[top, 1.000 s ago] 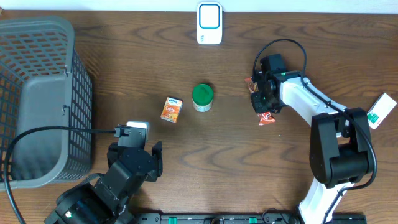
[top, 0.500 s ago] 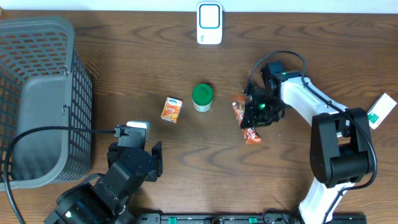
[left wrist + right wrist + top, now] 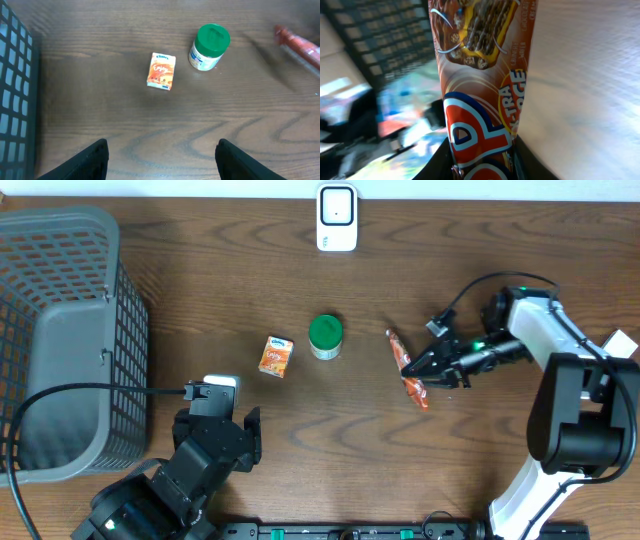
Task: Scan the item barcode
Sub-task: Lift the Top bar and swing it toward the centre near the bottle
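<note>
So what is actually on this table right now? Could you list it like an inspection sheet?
Surface: brown wooden table, no spills seen.
Job's things: snack bar in a red-brown wrapper; white scanner-like device at the far edge.
Clutter: small orange carton, green-lidded jar, grey mesh basket, white-and-green item at the right edge.
Tools: right tool shut on the snack bar; left tool open, holding nothing.
Cables: black cable leading to the left arm.
Surroundings: blurred, colourful clutter beyond the table.
</note>
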